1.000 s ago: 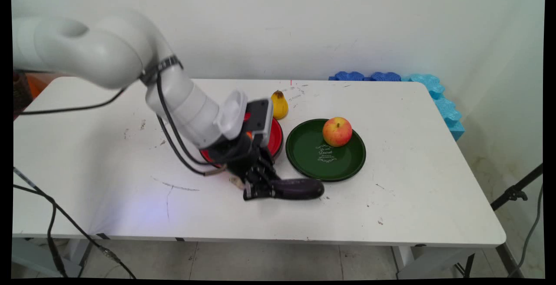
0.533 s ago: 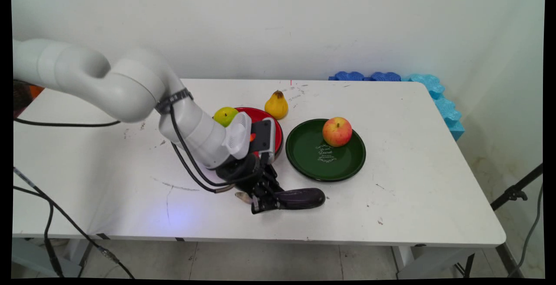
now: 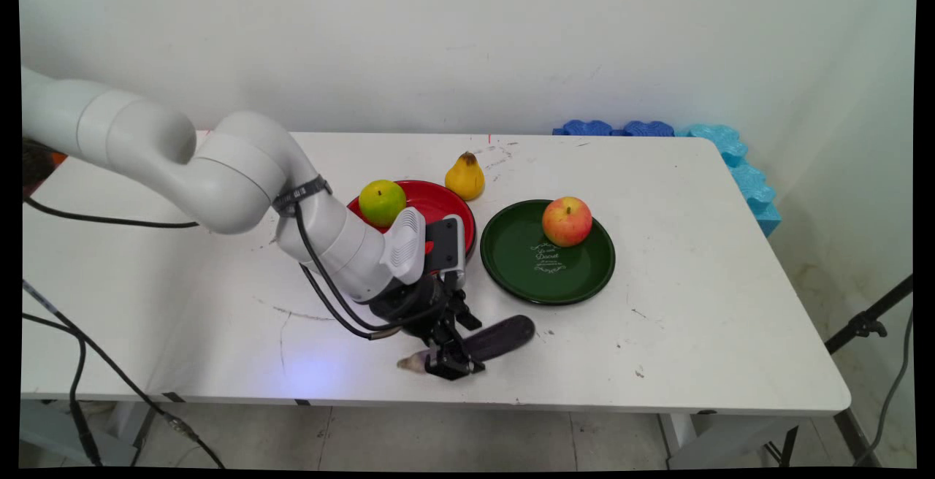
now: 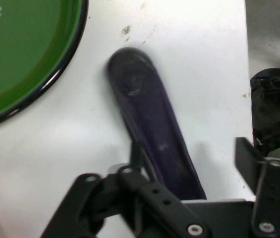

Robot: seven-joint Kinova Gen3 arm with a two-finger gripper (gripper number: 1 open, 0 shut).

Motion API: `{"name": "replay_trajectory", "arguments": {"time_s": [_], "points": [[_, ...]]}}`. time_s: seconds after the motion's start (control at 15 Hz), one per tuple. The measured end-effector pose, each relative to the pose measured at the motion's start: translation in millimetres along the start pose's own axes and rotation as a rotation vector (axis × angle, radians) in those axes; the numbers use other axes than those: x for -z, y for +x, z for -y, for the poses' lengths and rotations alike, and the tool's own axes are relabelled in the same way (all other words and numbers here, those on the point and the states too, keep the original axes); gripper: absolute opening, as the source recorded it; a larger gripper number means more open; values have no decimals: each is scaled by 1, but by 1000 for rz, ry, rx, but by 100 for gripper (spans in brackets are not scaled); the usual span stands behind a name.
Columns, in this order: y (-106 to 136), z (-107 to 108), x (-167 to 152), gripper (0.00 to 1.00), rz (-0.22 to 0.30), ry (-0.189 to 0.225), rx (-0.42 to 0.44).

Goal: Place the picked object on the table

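Note:
A dark purple eggplant (image 3: 502, 336) lies on the white table near its front edge, slanted, with its pale stem end (image 3: 409, 363) toward the front left. My gripper (image 3: 453, 359) is down at the stem half of it. In the hand view the eggplant (image 4: 149, 119) runs up between the fingers of the gripper (image 4: 189, 148), which is open. The left finger (image 4: 136, 153) touches the eggplant's side. The right finger (image 4: 246, 156) stands well apart from it.
A green plate (image 3: 526, 278) with a red-yellow apple (image 3: 567, 221) sits just behind the eggplant; its rim (image 4: 55, 79) shows in the hand view. A red plate (image 3: 438, 201) holds a green fruit (image 3: 381, 201). A yellow pear (image 3: 465, 177) stands behind. Blue foam pieces (image 3: 734, 158) line the back right corner.
The gripper has moved down toward the table's front edge. The eggplant has turned with it: its stem end swung forward and the whole thing now lies slanted instead of level.

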Motion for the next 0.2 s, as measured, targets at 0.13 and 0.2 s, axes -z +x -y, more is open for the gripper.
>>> {"name": "replay_trajectory", "arguments": {"time_s": [0.13, 0.2], "points": [[2, 0, 1, 100, -8, 0, -7], [5, 1, 4, 100, -11, 2, -15]]}}
